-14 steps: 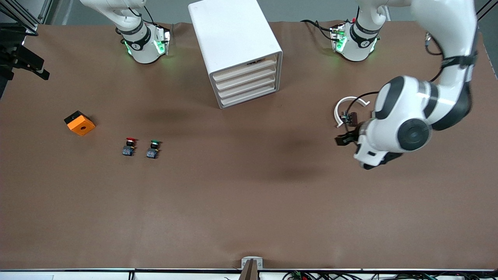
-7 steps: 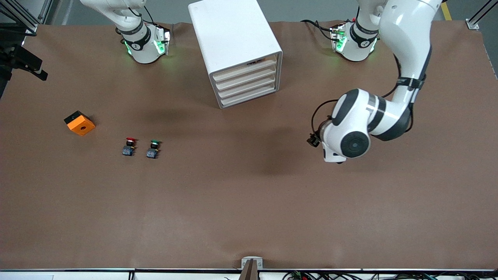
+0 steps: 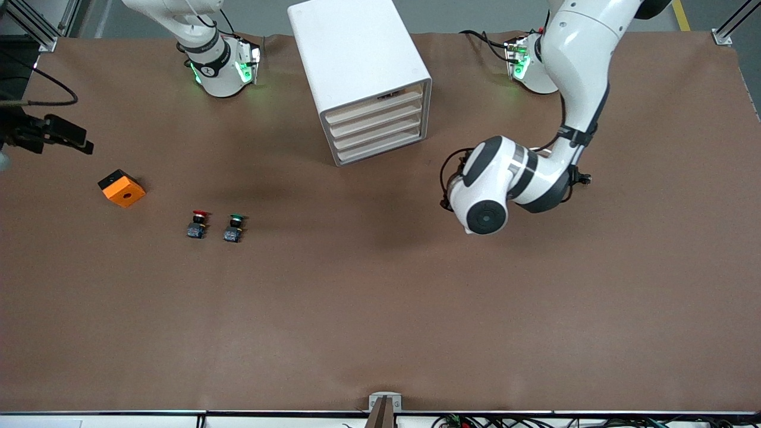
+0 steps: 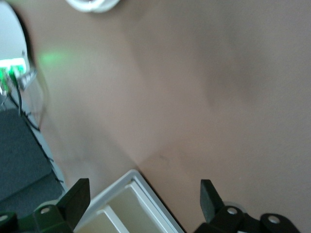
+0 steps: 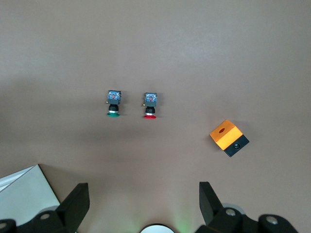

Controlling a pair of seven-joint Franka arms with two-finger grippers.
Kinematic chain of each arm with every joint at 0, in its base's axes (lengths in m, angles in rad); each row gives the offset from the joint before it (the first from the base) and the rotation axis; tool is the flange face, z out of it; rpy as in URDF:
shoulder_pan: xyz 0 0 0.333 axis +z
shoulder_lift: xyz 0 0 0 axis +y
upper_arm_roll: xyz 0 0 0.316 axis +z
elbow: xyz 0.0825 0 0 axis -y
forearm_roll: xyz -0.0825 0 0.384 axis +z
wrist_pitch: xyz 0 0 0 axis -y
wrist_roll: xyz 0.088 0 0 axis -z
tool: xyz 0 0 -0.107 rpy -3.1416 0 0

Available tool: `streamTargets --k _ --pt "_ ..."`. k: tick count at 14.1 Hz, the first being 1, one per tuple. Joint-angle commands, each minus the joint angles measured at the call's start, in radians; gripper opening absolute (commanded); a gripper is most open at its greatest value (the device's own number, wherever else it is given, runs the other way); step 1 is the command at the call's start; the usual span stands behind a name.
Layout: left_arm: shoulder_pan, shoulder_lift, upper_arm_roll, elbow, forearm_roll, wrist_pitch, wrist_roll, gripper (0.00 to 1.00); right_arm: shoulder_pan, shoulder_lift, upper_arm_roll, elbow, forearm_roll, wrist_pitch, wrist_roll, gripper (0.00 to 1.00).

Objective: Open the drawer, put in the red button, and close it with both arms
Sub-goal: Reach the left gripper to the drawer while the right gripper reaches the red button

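Observation:
The white cabinet (image 3: pixel 357 59) stands between the arm bases, and its four cream drawer fronts (image 3: pixel 377 128) all sit flush and shut. The red button (image 3: pixel 198 224) lies on the table beside the green-capped button (image 3: pixel 234 228), and both show in the right wrist view, the red button (image 5: pixel 150 106) and the green-capped button (image 5: pixel 113 103). My left gripper (image 4: pixel 143 191) is open and empty, close to a corner of the cabinet (image 4: pixel 131 208). In the front view the left wrist (image 3: pixel 484 199) hides it. My right gripper (image 5: pixel 143 194) is open and empty, high over the table by its base.
An orange block with a black side (image 3: pixel 121 188) lies toward the right arm's end of the table, and it also shows in the right wrist view (image 5: pixel 228 137). The brown table (image 3: pixel 380 309) spreads wide nearer the front camera.
My left arm has swung from its end of the table toward the cabinet's drawer fronts. The black part at the right arm's end of the front view has shifted. Buttons and drawers have not moved.

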Motion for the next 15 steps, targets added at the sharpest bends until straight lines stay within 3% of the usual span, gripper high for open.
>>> streamTargets --k 1,4,6,9,12,15 --pt "-0.013 0.011 0.005 0.015 -0.045 -0.024 -0.079 1.0 -0.005 -0.025 0.002 -0.124 0.003 0.094 0.041 1.0" --pt "-0.062 0.011 0.006 0.014 -0.072 -0.027 -0.152 1.0 0.012 -0.034 0.01 -0.254 0.006 0.212 0.159 1.0" --pt "-0.062 0.02 0.005 0.015 -0.101 -0.036 -0.281 1.0 0.016 -0.042 0.01 -0.339 0.009 0.304 0.172 1.0" --pt "-0.081 0.037 0.005 0.018 -0.138 -0.039 -0.309 1.0 0.012 -0.053 0.01 -0.504 0.032 0.481 0.173 1.0" --pt "-0.067 0.081 0.019 0.026 -0.357 -0.031 -0.349 1.0 0.012 -0.041 0.008 -0.627 0.032 0.673 0.173 1.0" --pt "-0.065 0.097 0.019 0.026 -0.445 -0.03 -0.395 1.0 0.013 0.034 0.008 -0.657 0.032 0.802 0.172 1.0"
